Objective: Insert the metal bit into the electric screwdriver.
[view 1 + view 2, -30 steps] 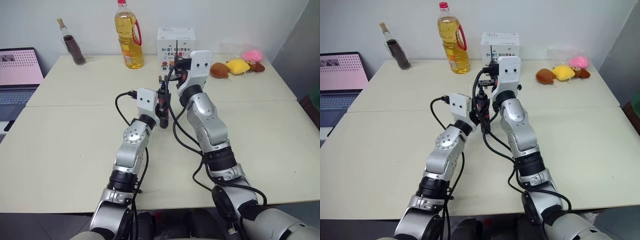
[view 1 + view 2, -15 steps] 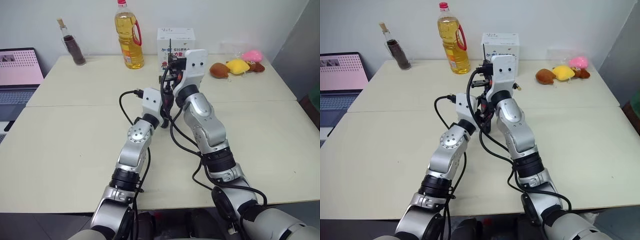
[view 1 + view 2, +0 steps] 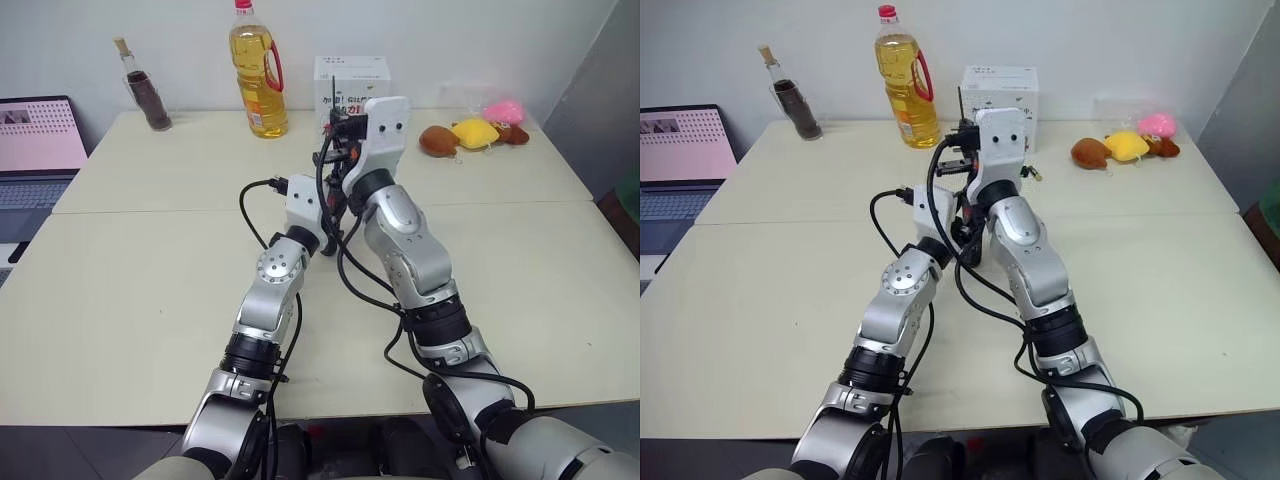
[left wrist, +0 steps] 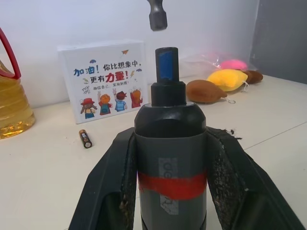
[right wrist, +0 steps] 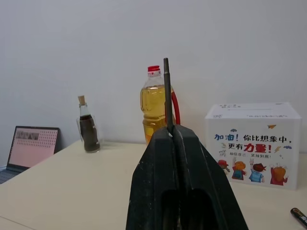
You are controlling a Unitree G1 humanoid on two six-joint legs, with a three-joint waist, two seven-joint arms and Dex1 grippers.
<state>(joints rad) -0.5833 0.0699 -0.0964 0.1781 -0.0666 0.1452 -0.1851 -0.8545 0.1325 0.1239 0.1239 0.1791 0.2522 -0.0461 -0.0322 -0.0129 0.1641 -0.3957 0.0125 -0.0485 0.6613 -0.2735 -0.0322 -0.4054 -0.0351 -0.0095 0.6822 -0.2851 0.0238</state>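
Lighting bright, even and diffuse; shadows on the table (image 3: 120, 300) faint and soft. No glare noted. Wrist views sharp at distance, slightly soft on the nearest black surfaces.

electric screwdriver (image 4: 170, 158): lower body cut off at the left wrist view's bottom edge, sides covered by the left gripper (image 4: 170, 191) fingers. metal bit (image 4: 157, 14): just the end shows, the rest runs off at 12 o'clock. in the right wrist view its base is buried in the shut right gripper (image 5: 171, 132). battery (image 5: 299, 216) clipped at the 4 o'clock corner. laptop (image 3: 35, 150) cropped at 9 o'clock.
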